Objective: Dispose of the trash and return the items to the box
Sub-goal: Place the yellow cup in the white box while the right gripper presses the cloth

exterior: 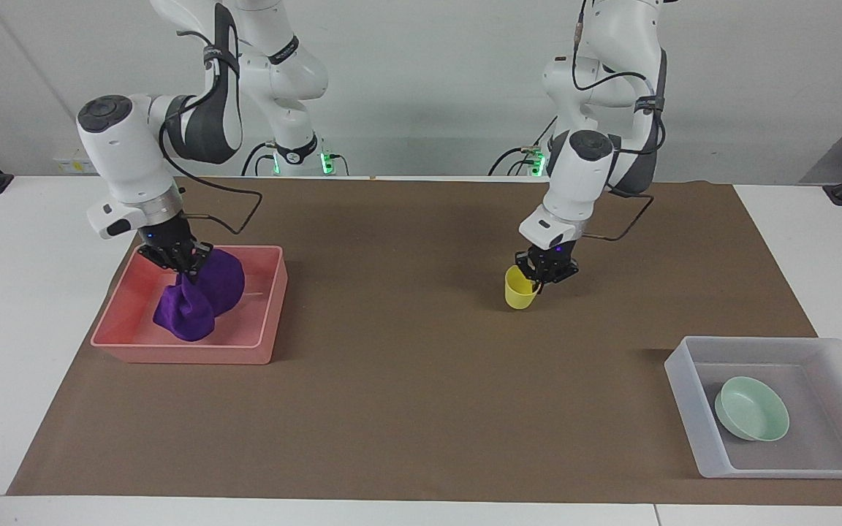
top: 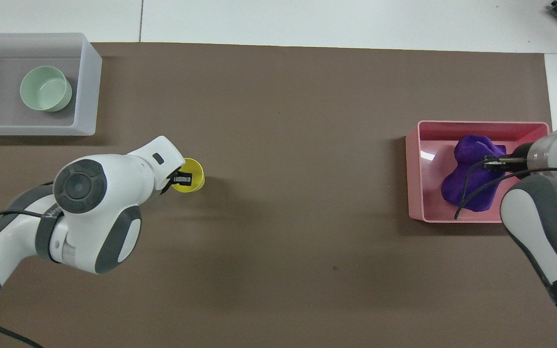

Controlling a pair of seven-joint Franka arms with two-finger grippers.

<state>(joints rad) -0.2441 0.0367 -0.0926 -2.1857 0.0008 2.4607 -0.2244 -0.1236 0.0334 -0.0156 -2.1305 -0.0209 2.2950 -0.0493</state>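
Purple microfibre cloth [exterior: 194, 301] hangs bunched into the pink bin [exterior: 121, 330] at the right arm's end of the table, pinched in the right gripper [exterior: 186, 267]. Left gripper [exterior: 542, 278] clamps the yellow cup [exterior: 517, 290] by its rim, seemingly tilted. Mint-green bowl [exterior: 751, 408] sits in the translucent tray [exterior: 684, 394] at the corner.
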